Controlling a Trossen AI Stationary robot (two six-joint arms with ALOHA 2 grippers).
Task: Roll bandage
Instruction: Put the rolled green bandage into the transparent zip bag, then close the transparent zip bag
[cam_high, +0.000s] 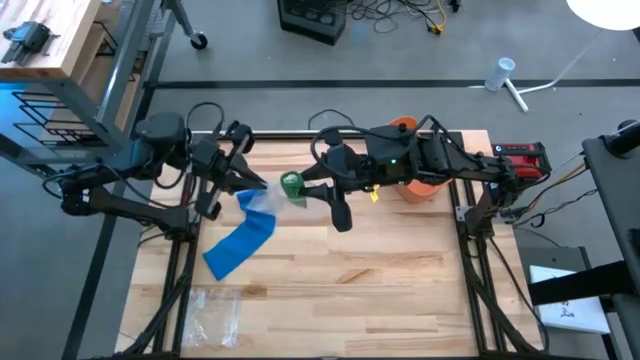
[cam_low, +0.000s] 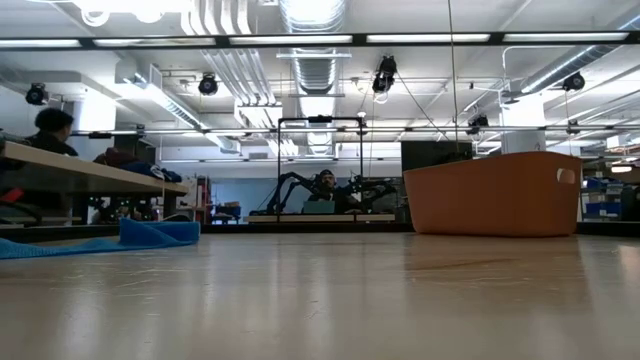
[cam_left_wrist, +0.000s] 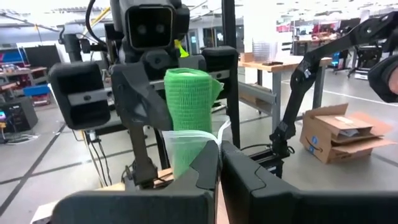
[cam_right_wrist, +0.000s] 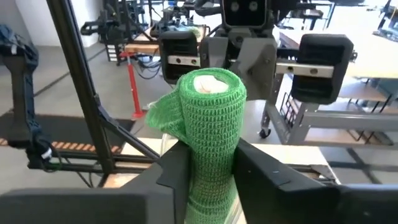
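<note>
High view: both arms meet over the table's back half. The green bandage roll sits in the air between the left gripper and right gripper. A blue cloth lies on the wood just below the left gripper, w/ a pale clear bag at its upper end. An orange bin stands at the back, mostly under the right arm. A clear plastic bag lies near the front-left corner.

Low view: neither gripper nor the roll shows; only the blue cloth at left and the orange bin at right, so the work is up off the table.

Left wrist view: left fingers are pressed together, pinching a clear bag that wraps the roll's lower part. Right gripper faces it from behind.

Right wrist view: the roll stands upright between the right fingers, which pinch its sides; a loose green flap hangs off one side.

Judgement: step in hand looks like a two-handed hold, prob. putting the wound roll into the clear bag in the left gripper. Next move calls for the left gripper to hold the bag while the right lets the roll go into it, w/o crushing the soft roll.
</note>
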